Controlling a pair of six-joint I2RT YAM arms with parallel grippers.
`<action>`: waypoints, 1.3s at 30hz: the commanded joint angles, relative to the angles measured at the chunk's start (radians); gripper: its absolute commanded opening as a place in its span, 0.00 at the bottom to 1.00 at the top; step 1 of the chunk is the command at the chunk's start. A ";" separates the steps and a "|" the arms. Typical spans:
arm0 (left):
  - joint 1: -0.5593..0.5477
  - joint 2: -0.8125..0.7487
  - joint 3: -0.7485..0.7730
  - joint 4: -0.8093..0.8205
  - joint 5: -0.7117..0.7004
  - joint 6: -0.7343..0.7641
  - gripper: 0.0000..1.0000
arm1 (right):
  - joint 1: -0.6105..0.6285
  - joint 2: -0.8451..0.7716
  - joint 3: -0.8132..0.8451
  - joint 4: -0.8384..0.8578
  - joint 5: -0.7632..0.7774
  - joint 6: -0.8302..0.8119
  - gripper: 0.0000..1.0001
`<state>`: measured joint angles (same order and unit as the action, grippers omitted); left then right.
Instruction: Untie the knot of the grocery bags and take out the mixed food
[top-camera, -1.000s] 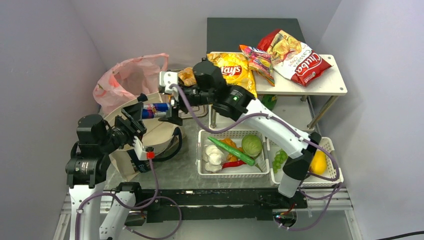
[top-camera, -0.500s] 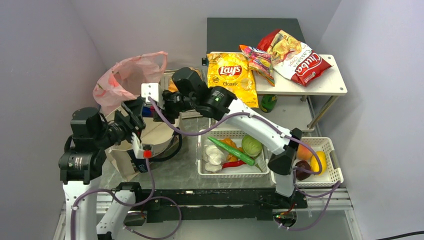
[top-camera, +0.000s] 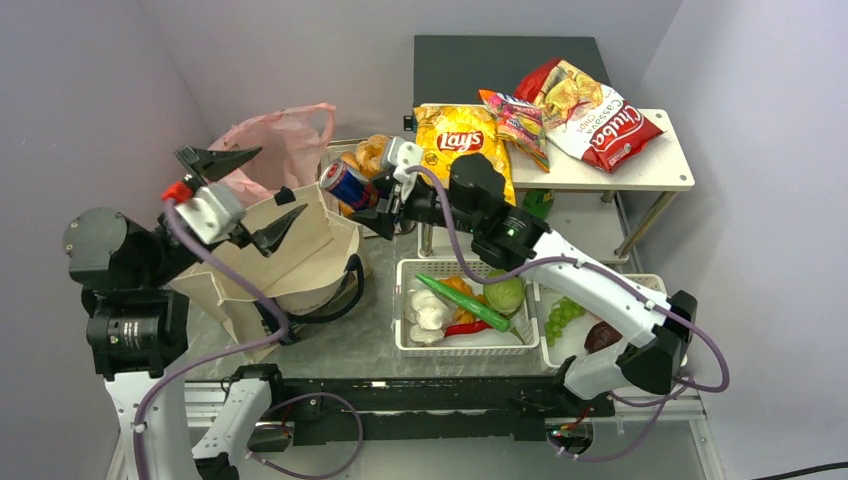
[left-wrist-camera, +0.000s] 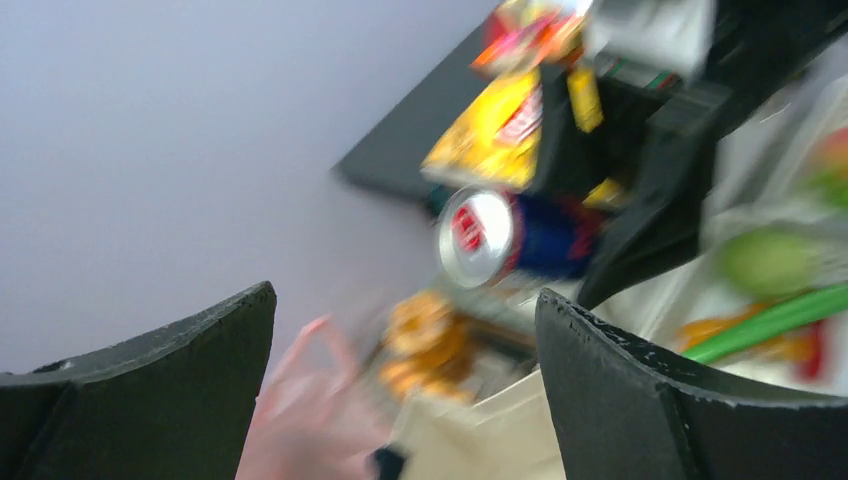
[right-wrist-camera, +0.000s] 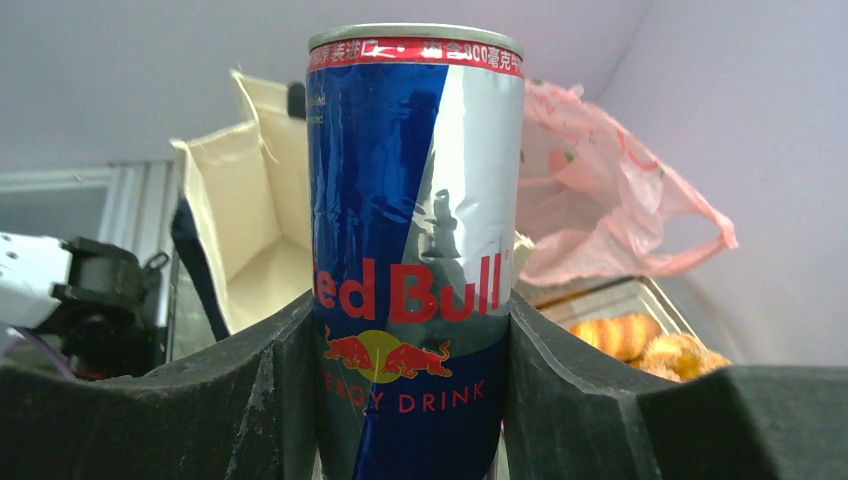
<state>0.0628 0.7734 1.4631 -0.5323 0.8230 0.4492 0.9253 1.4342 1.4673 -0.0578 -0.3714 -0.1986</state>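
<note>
Mid-unpacking at upper centre: my right gripper (right-wrist-camera: 412, 345) clamps a Red Bull can (right-wrist-camera: 415, 180) beside the beige tote (top-camera: 300, 238), left gripper (top-camera: 246, 195) spread wide, empty; next, I reckon, a handover to the left.

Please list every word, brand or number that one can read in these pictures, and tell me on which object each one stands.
"ed Bull": blue and silver can, first letter out of sight.
"ERGY DRINK": same can, start out of sight.
"Lay's": yellow bag.
"Chuba": red bag.
Chinese print with "800": the can's top red band.
Too small to read: the print on the small pink snack bag.
</note>
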 joint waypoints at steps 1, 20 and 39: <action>0.003 0.064 0.006 0.440 0.342 -0.796 0.99 | 0.019 -0.119 -0.069 0.348 -0.004 0.094 0.00; -0.273 0.164 -0.006 0.307 0.259 -0.724 0.74 | 0.090 -0.209 -0.241 0.518 -0.008 0.033 0.00; -0.285 0.151 -0.028 0.316 0.234 -0.733 0.72 | 0.099 -0.189 -0.231 0.530 0.005 0.037 0.00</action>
<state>-0.2188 0.9272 1.4189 -0.2672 1.0489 -0.2501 1.0172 1.2758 1.2102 0.3351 -0.3603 -0.1570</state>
